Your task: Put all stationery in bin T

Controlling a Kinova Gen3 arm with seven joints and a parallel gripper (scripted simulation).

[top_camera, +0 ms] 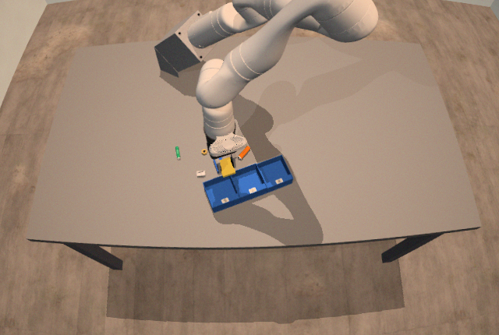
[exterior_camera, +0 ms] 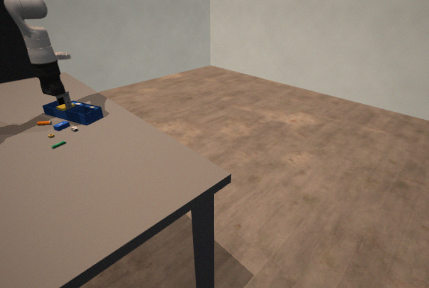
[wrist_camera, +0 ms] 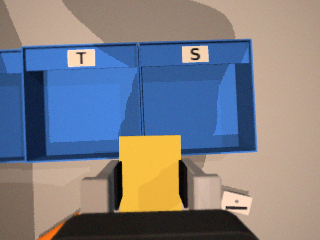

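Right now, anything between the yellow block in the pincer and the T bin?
Nothing visible. The pincer holds the yellow block just short of the blue bins' near wall, roughly opposite the divider between the T bin and the S bin. The T bin looks open and unoccupied.

In the wrist view, a white tag [wrist_camera: 80, 58] on the blue bin row's [wrist_camera: 137, 46] far wall reads "T"; the tag [wrist_camera: 194, 54] on the compartment to its right reads "S".
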